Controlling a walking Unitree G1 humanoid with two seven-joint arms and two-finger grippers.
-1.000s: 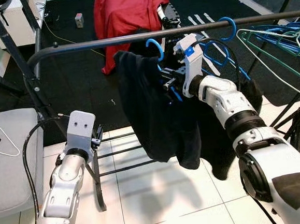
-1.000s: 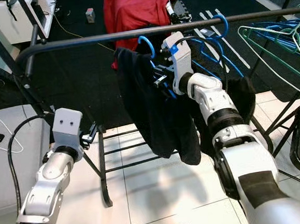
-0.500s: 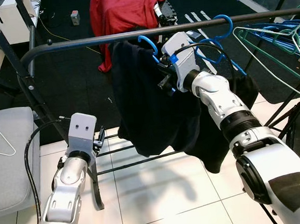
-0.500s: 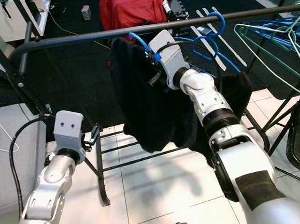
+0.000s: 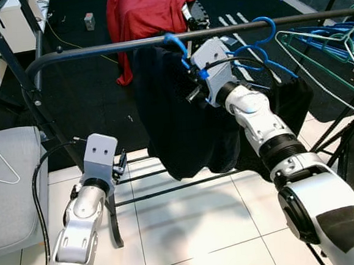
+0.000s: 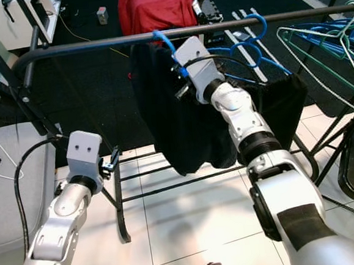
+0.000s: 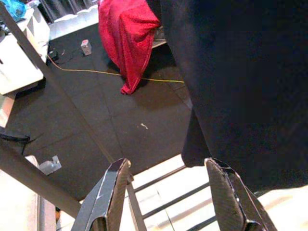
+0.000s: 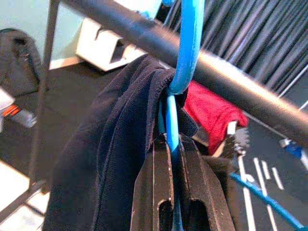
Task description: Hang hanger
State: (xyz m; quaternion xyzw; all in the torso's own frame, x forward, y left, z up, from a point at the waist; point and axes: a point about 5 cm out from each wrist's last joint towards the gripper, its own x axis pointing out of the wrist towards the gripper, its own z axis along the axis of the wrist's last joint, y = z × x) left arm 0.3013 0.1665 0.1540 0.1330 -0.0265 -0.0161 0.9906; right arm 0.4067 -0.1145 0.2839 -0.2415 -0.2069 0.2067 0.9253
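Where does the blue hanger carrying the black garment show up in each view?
Left eye view: blue hanger, hook at the rail, upper middle.
Right eye view: upper middle, above the right gripper.
Left wrist view: not in it.
Right wrist view: centre.
Shared landmark: the black garment.

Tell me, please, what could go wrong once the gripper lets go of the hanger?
The blue hanger doesn't have its hook over the rail yet, and the right gripper is shut on its neck; opening now could let it fall. The black garment hangs bunched to one side and might slip off the hanger.
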